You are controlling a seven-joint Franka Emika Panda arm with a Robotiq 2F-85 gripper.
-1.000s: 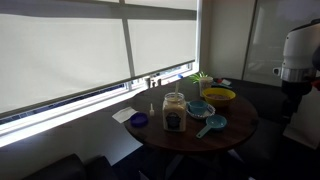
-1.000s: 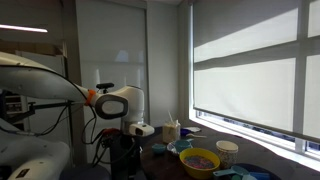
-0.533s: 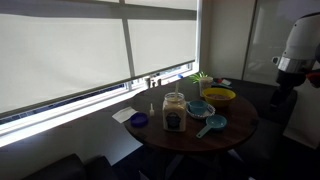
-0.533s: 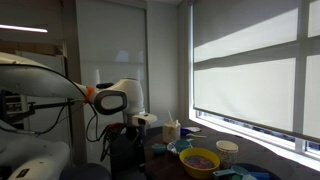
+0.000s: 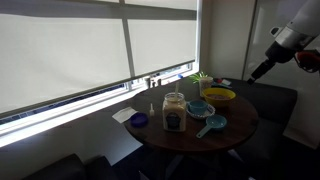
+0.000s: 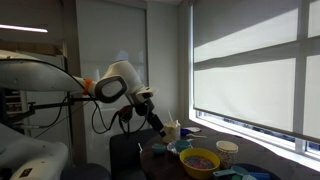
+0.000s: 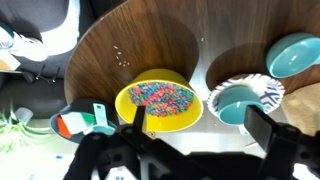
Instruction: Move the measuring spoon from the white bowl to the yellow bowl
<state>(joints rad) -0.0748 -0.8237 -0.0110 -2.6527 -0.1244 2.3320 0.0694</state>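
I look down on a round dark wooden table [image 7: 130, 40]. On it sits the yellow bowl [image 7: 122, 108], filled with coloured bits, and just beside it the white bowl [image 7: 266, 92] with a patterned rim. A teal scoop [image 7: 295, 55] lies near the white bowl. In an exterior view a clear jar [image 5: 174, 112] stands on the tabletop, with a small purple thing [image 5: 139, 120] and a white sheet [image 5: 123, 115] near it.

I seem to be working in an office or lab room: tall windows [image 5: 90, 50] behind drawn roller blinds [image 6: 245, 80], a round dark-wood table [image 5: 238, 128], and loose cables [image 6: 97, 118] hanging nearby.
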